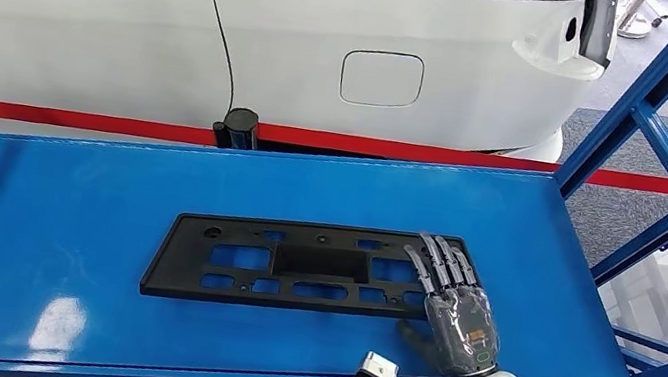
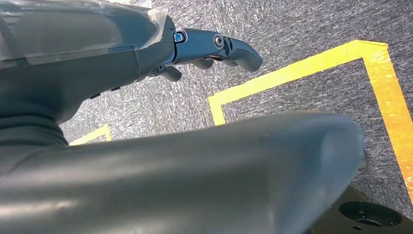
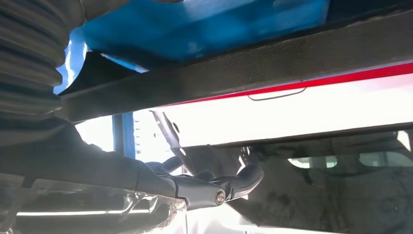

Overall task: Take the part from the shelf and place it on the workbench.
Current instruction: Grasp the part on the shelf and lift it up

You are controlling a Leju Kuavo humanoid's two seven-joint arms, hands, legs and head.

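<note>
overlapping part (image 1: 297, 266) edge (right): right hand (image 1: 455, 304)

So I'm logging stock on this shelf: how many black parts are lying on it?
1. A single black part lies flat mid-shelf on the blue shelf, with the right hand over its right end. Nothing seems hidden.

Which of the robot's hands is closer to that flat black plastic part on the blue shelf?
The right. The right hand hovers over the right end of the black part, fingers open above it. The left hand hangs low above grey carpet, away from the shelf.
</note>
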